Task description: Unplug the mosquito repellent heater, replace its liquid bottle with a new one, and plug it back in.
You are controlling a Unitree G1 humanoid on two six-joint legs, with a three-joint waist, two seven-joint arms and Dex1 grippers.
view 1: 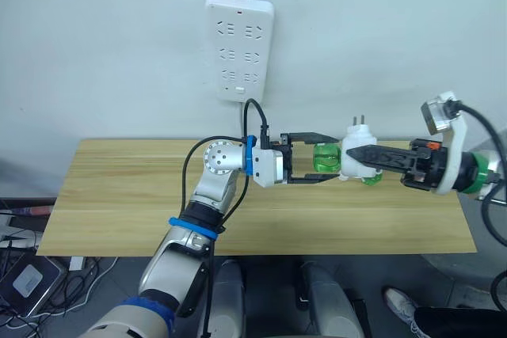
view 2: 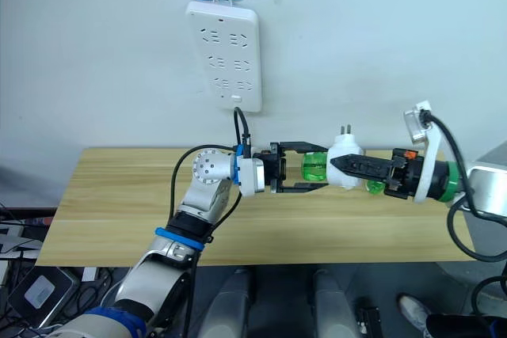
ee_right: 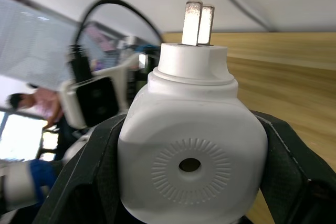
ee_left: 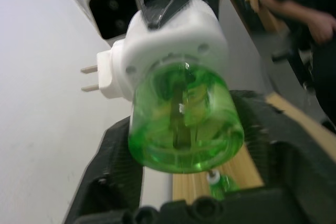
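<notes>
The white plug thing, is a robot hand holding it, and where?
Yes. The right gripper is shut on the heater, squeezing its white body's sides. The open left gripper sits around its green bottle.

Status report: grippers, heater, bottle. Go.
Right gripper shut on the heater, unplugged, prongs toward the wall, above the table. Left gripper open around the green bottle, which sits in the heater. Nothing blocking.

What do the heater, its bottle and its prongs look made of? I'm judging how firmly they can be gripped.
Mosquito repellent heater: smooth white moulded plastic, matte sheen.
Liquid bottle: clear green plastic, likely; see-through, glossy.
Plug prongs: dull grey metal.
</notes>
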